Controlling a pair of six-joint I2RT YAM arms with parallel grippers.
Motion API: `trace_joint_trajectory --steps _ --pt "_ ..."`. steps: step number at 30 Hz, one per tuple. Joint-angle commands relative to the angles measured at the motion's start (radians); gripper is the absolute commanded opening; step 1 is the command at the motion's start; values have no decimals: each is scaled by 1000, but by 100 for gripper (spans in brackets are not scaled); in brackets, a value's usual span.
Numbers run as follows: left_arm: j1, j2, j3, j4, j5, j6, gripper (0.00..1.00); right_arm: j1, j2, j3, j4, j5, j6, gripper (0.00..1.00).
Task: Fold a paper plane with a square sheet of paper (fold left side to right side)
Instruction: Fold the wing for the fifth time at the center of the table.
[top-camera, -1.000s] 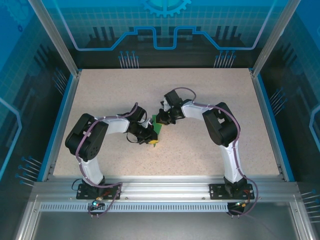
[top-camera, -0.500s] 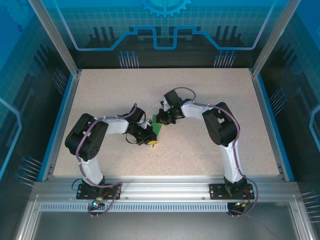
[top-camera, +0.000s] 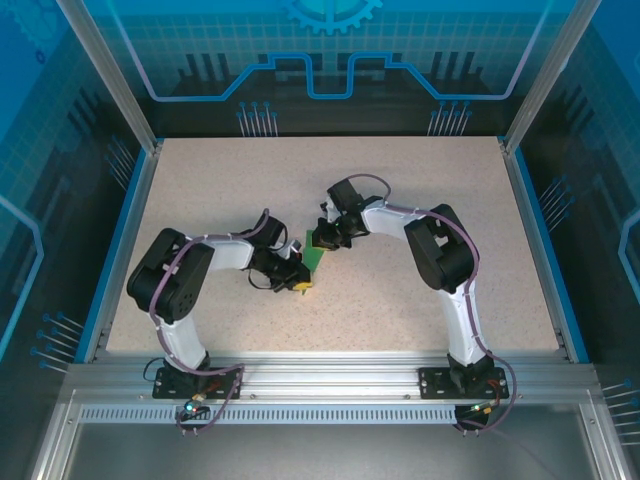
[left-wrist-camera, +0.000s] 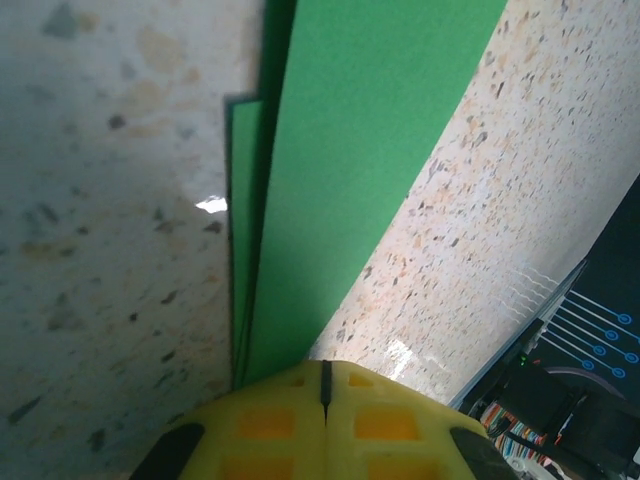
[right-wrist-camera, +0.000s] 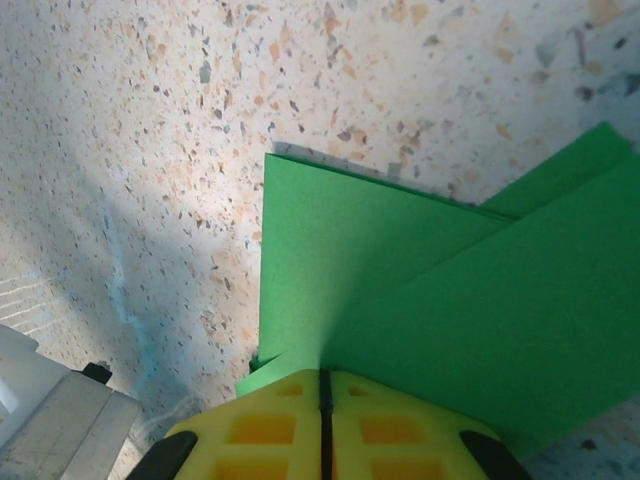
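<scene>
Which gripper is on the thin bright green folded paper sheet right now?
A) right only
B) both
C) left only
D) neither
B: in each wrist view, the shut yellow tips of the left gripper and the right gripper press down on the thin bright green folded paper sheet.

Looking like a robotics lab test cell: sitting boxed in by a silver aluminium-profile frame (top-camera: 320, 376), showing a speckled beige tabletop (top-camera: 400, 185), blue circuit-pattern printed wall panels (top-camera: 320, 45), black-and-white robot arms (top-camera: 172, 285) bolted down.
</scene>
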Motion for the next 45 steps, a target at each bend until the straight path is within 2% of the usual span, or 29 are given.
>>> trace_joint_trajectory --steps 1,30,39,45 --pt "7 -7 -61 -137 -39 5 4 6 51 -7 -108 86 -22 9" --pt "29 -167 -205 -179 -64 -17 2 0 55 -15 -106 86 -24 9" --pt "41 -277 -66 -277 -56 17 4 1 52 -16 -105 85 -25 9" --pt "41 -193 27 -251 -46 26 7 6 52 -14 -103 84 -24 9"
